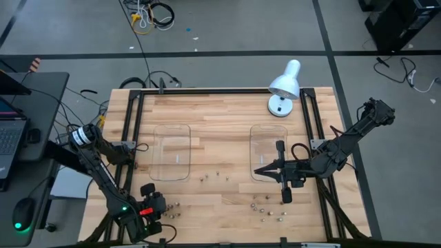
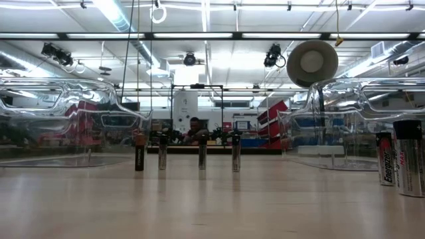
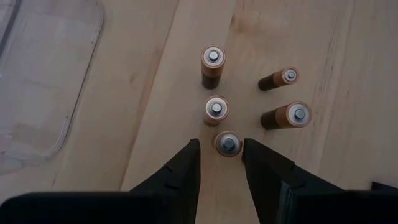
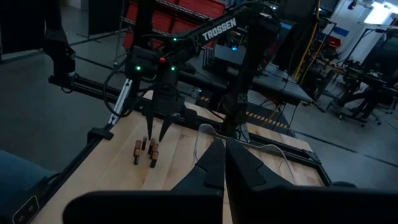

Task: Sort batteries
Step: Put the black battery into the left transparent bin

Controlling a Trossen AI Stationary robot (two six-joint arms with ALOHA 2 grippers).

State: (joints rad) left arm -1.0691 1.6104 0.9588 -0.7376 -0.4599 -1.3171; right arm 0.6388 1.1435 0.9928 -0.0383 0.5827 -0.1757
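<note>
Two dark fingers of the left gripper stand a little apart, one on each side of a battery standing on the wooden table. Four more batteries stand just past it. Right gripper is closed, holding nothing, over a clear tray

I'm seeing two clear rectangular plastic trays lying mid-frame on the pale wooden table, and a white desk lamp standing toward the upper right.
</note>
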